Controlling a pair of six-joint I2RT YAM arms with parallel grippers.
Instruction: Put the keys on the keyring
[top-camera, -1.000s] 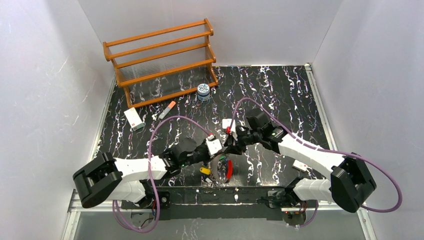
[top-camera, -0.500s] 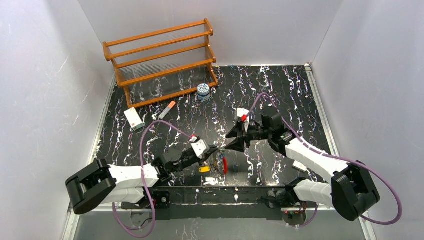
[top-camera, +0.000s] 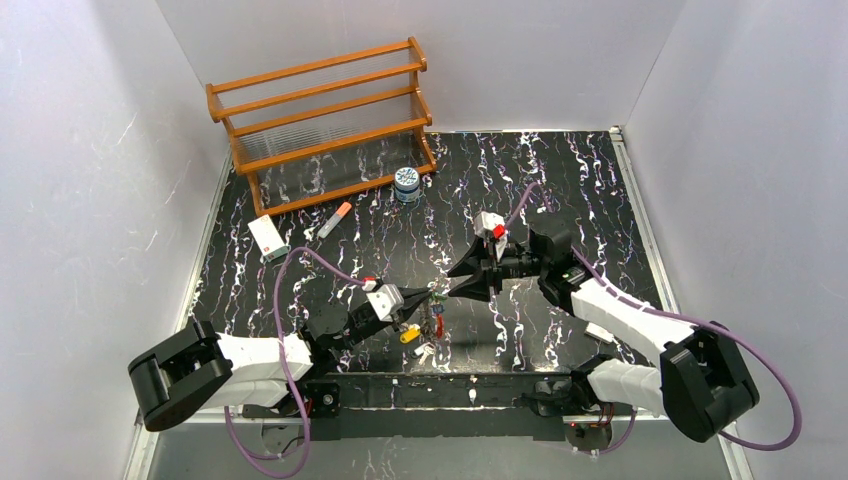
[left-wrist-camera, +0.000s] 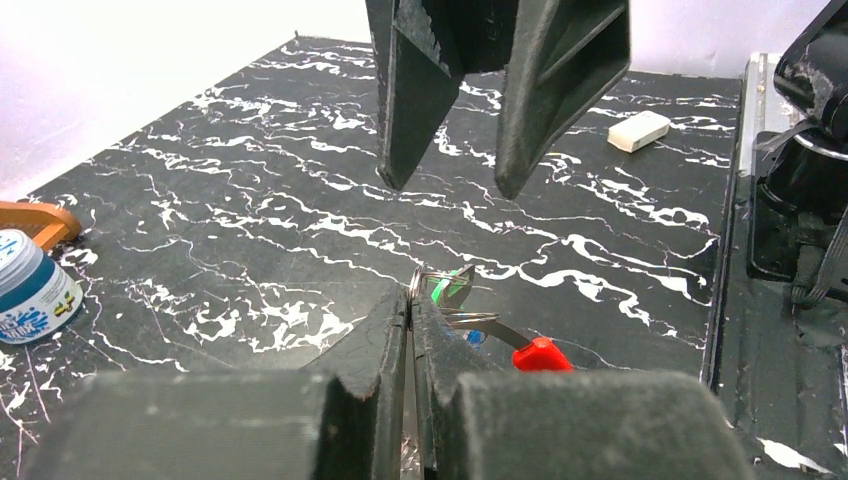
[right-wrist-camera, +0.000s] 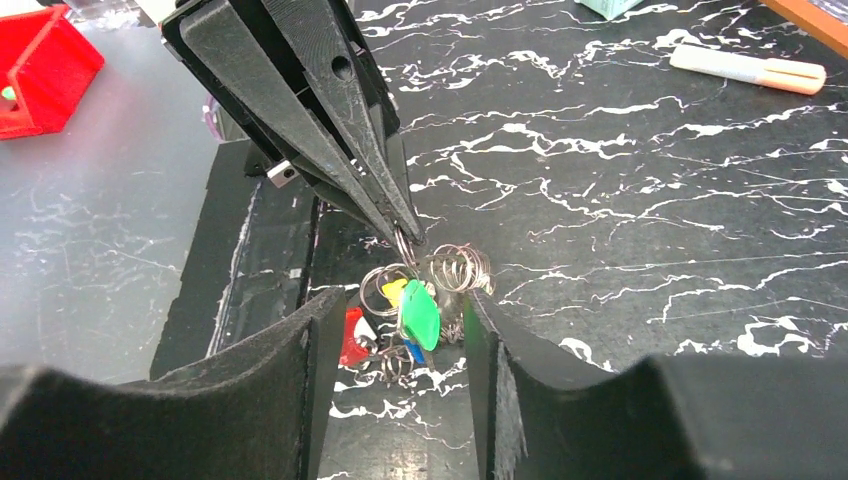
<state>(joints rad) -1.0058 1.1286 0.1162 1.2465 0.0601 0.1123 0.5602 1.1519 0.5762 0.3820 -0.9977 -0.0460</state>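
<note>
Keyring probably in the left hand's pinch, keys just below.

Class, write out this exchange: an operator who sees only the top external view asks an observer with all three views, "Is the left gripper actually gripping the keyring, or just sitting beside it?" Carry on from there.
Observer: Gripping. The left wrist view shows the left gripper shut on the thin wire of the keyring.
Operator: Which keys hang there?
Observer: The right wrist view shows a green key and a yellow key in the bunch.
Operator: And the right gripper?
Observer: Open and empty. The left wrist view shows its fingertips spread, clear of the keys.
</note>
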